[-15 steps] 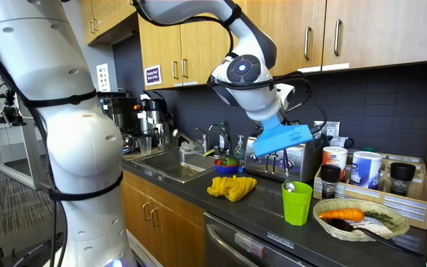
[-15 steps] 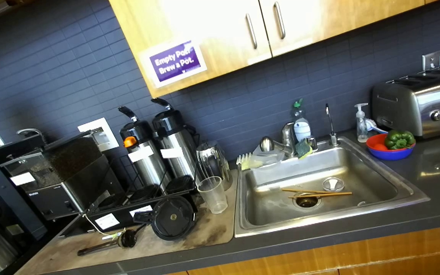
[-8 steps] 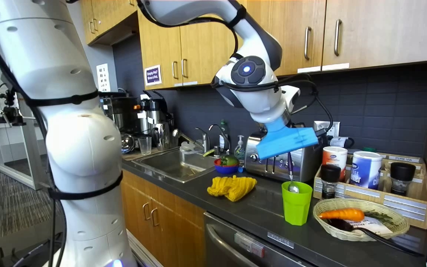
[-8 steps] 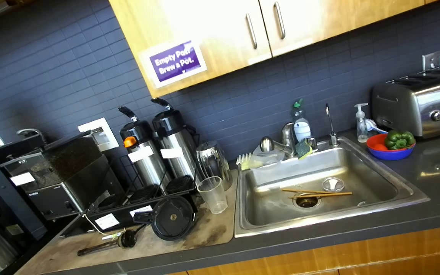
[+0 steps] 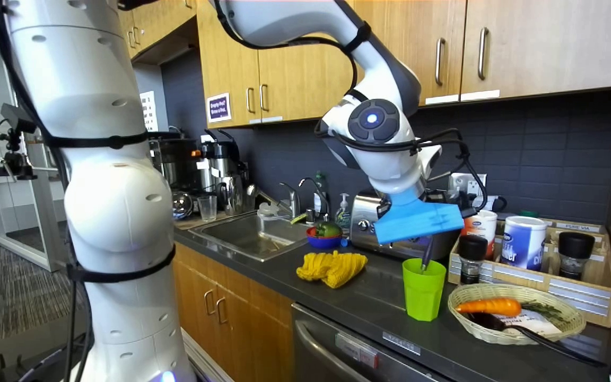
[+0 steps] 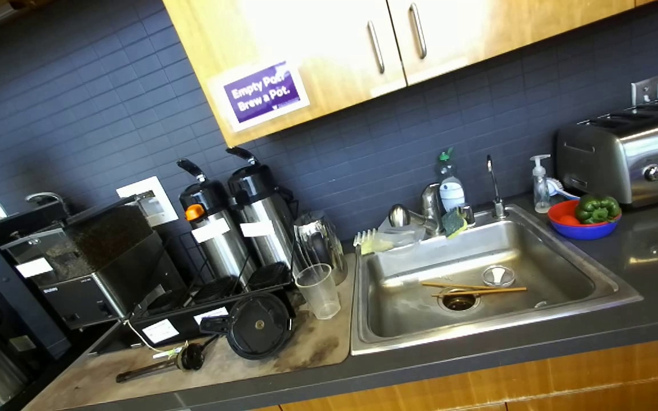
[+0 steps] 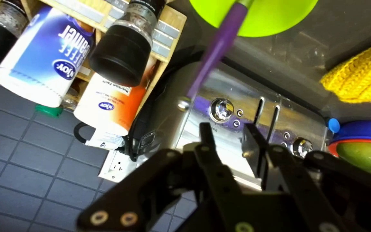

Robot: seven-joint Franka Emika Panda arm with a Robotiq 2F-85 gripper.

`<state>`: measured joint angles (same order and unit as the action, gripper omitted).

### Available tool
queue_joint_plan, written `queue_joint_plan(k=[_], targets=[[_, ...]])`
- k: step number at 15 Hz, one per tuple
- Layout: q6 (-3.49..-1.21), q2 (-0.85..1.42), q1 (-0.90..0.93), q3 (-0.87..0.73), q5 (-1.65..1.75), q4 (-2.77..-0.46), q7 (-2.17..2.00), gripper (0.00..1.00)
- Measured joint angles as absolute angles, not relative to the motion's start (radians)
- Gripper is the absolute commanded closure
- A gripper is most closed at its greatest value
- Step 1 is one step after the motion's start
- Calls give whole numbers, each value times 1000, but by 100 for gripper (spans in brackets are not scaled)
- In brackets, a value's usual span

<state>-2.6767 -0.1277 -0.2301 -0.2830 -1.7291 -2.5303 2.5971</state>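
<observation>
- This is a kitchenette: a dark tiled wall, wooden cupboards above it, and a dark counter below.
- The gripper has come lower over that counter, and its fingers stand spread, with nothing pinched between them.
- The purple-handled spoon shows the change best: its metal end, visible at the rim of the green cup a moment ago, is now out of sight inside. The handle leans up out of the cup, its tip clear of both fingers.
- To my eye that means the spoon has been let go and the cup alone bears it, so this step looks done.
- The cup stands upright, with the toaster behind it.
- Just beside it is a wicker basket holding a carrot, with a black spoon hanging over its edge; behind the basket, a wooden organizer holds a coffee creamer tub.
- Farther off, a yellow knitted cloth lies on the counter, and a blue bowl with a green pepper sits by the sink. None of these has shifted, as far as I can see.
</observation>
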Motion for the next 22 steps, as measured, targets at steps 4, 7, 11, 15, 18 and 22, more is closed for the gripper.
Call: queue_joint_plan(k=[4,7,11,15,18,22], targets=[[-2655,-89,-228,-281,-1729,-2504,2597,9],[-2647,-82,-227,-269,-1723,-2486,2597,0],[-2617,-79,-204,-211,-1677,-2471,2597,0],[-2566,-57,-130,-125,-1576,-2442,2558,0],[-2550,-32,-86,-80,-1455,-2405,2486,0],[-2411,-10,-81,-80,-1236,-2365,2386,0]])
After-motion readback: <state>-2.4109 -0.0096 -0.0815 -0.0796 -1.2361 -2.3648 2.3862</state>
